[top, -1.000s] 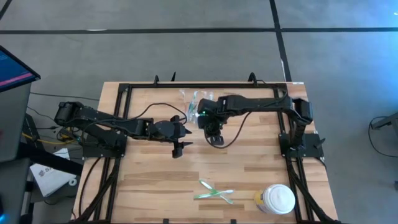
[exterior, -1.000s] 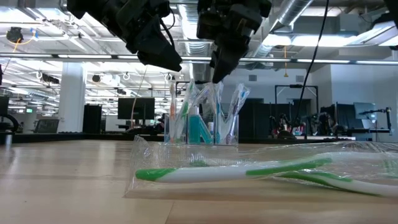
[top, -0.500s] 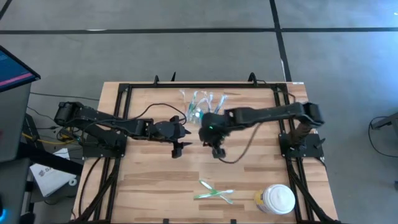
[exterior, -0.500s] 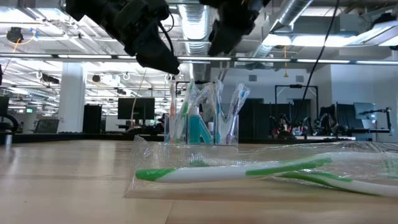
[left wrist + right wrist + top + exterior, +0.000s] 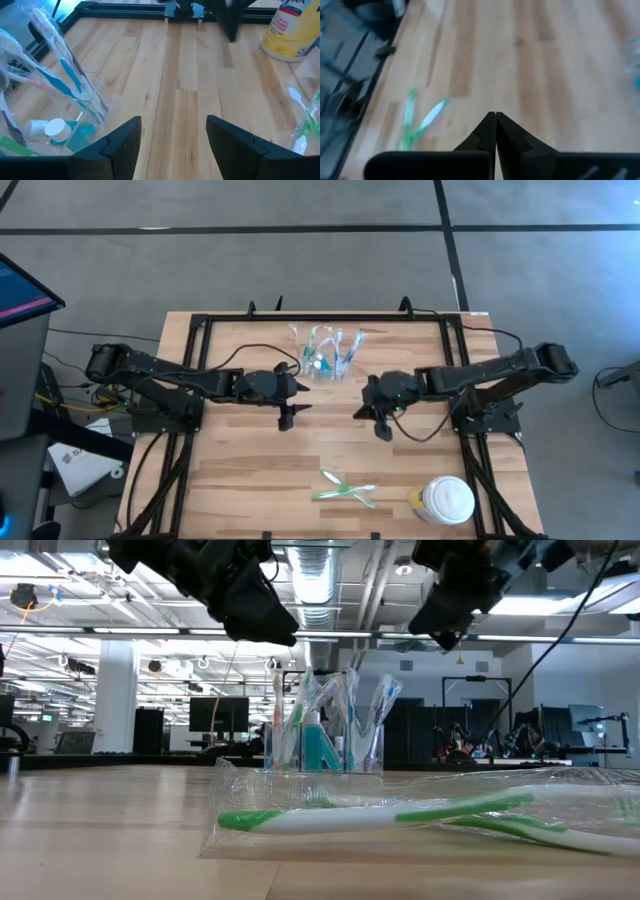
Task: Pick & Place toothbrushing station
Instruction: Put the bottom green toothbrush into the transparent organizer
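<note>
Bright even ceiling strip lighting, soft faint shadows on the wood, right wrist view motion-blurred, low view's foreground soft

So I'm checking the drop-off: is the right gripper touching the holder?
Apart. The high view shows bare table between the right gripper and the holder; its wrist view shows the fingers shut on nothing.

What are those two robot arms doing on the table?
They are tidying toothbrushes into a clear holder at the far side of the table. Several brushes and a small teal tube are in the holder. Two wrapped green toothbrushes lie at the near edge, beside a white jar. The right gripper is shut on nothing and hangs over bare wood. The left gripper waits open near the holder, also empty.
</note>
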You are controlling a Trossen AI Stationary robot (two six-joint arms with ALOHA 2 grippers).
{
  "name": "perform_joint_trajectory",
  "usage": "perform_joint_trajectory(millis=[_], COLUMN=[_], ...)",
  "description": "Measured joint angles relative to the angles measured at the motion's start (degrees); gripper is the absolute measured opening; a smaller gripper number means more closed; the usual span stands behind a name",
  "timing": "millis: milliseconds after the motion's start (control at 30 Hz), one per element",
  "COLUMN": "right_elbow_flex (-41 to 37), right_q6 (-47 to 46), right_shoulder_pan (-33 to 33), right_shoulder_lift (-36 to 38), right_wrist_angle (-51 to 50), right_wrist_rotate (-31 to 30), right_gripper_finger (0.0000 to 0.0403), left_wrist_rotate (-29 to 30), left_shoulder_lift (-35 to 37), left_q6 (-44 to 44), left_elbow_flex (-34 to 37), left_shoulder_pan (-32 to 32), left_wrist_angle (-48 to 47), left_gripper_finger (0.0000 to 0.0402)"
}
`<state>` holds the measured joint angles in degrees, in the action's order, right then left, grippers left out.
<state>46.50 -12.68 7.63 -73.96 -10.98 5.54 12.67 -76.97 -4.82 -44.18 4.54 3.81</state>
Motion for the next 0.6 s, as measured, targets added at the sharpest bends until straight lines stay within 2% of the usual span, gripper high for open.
perform_joint_trajectory(millis=[300,600], right_elbow_flex=[-0.97,-0.99], right_q6=[-0.88,-0.90], right_shoulder_pan=[5.58,5.27], right_shoulder_lift=[-5.53,-8.25], right_wrist_angle=[2.29,4.28], right_wrist_rotate=[0.14,0.18], right_gripper_finger=[0.0001,0.0001], left_wrist_rotate=[-5.21,-5.64], left_shoulder_lift=[0.00,-2.26], left_q6=[-0.14,-2.39], left_elbow_flex=[0.00,-0.09], left_shoulder_pan=[2.26,8.25], left_wrist_angle=[0.45,2.85], left_gripper_finger=[0.0218,0.0218])
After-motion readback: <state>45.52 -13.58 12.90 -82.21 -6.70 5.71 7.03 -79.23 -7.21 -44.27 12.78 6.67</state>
